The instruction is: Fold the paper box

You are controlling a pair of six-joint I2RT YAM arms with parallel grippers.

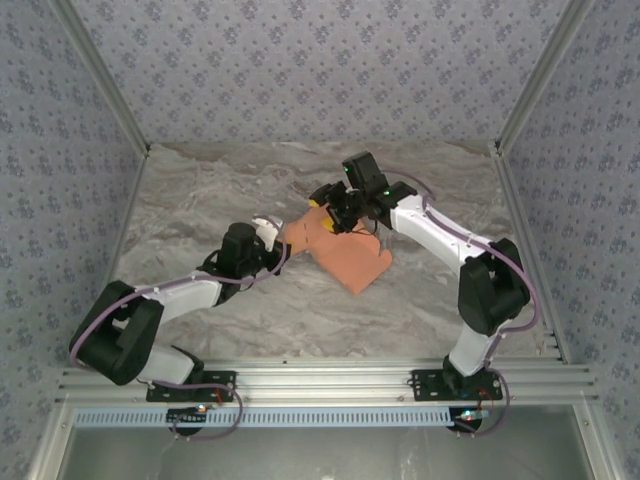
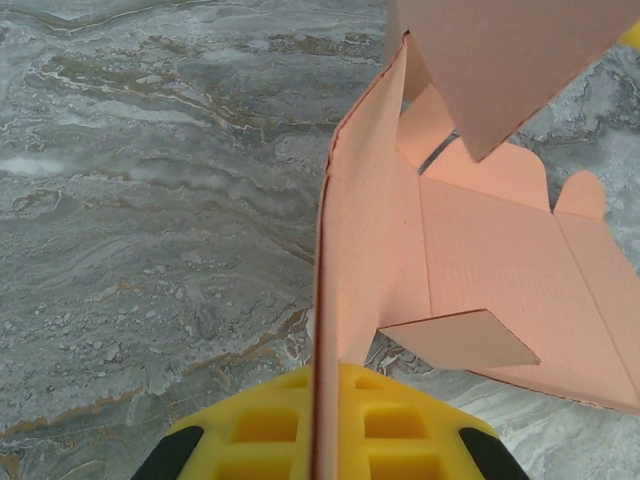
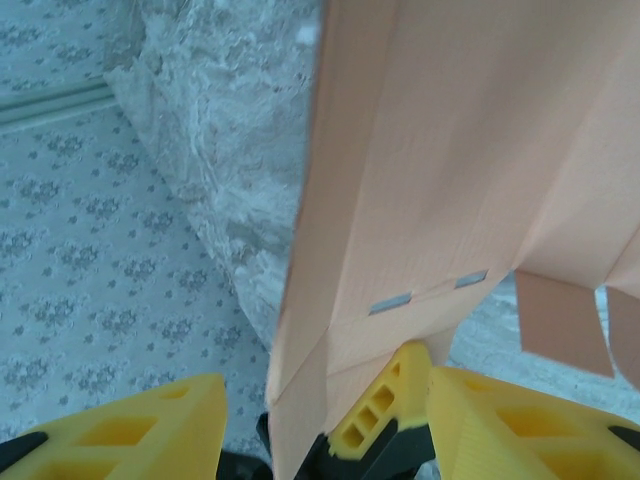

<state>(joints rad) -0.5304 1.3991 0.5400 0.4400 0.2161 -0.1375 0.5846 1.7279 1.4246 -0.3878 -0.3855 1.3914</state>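
roughly mid-tabletop (image 1: 200,190): paper box (image 1: 350,258), half unfolded. left gripper (image 2: 318,430) clamped tight on upright side panel. right gripper (image 3: 330,420) jaws partly open, flap between, not pinched.

The left arm (image 1: 185,297) and right arm (image 1: 435,232) share white link shells and bulky black joints, lilac cables (image 1: 88,328) looped alongside, black base plates (image 1: 195,386) at six o'clock, a green light (image 1: 384,190) on the right wrist, and yellow fingers (image 3: 520,420) with rectangular cut-outs.

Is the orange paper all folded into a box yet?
Only partly folded. One side of the paper box stands up, while its base and flaps lie spread open.
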